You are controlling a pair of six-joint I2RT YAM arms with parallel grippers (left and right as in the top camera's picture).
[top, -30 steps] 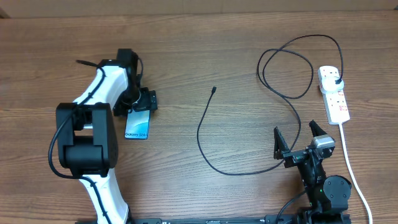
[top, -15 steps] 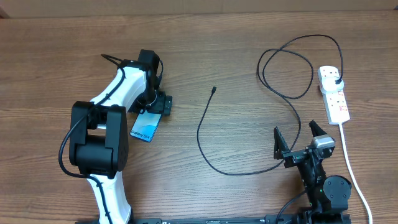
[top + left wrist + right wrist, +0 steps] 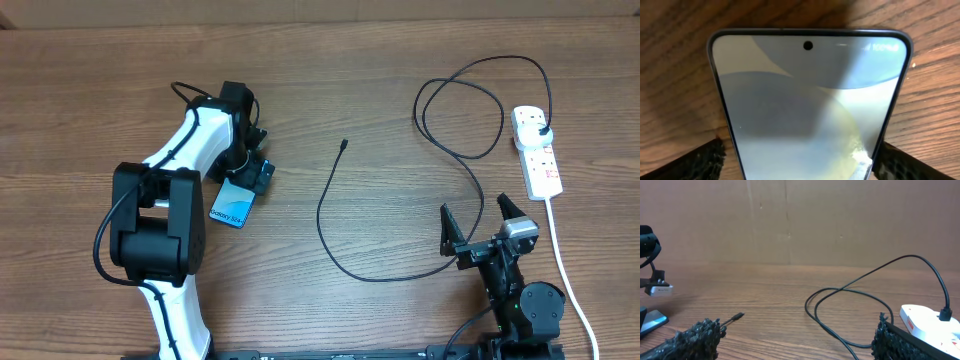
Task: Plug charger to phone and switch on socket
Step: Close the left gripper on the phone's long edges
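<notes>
While the left gripper (image 3: 243, 180) reaches over the left part of the table (image 3: 330, 60), its jaws are spread wide around the phone (image 3: 229, 204), near one short end. The rest of the phone slants out toward the near left, past the arm's white link. From the left wrist, the two black fingers (image 3: 700, 162) stand open outside the phone's long edges, and its lit screen runs out ahead of them over the wood grain. The phone lies flat on the wood. The charger (image 3: 319, 212) lies well apart to the right. Its connector tip (image 3: 344, 144) rests free on the wood around the table's middle, right of the phone and a bit farther back. The cable curves near, swings right, and loops at the far right. Its plug (image 3: 541, 129) stands in the far end of the socket (image 3: 537, 152), which lies along the right edge with its white cord (image 3: 560, 250) trailing toward the near side. The right gripper (image 3: 478, 222) hovers at the near right with its jaws spread wide and nothing between them. It is just right of the cable's rising stretch and left of the white cord.
</notes>
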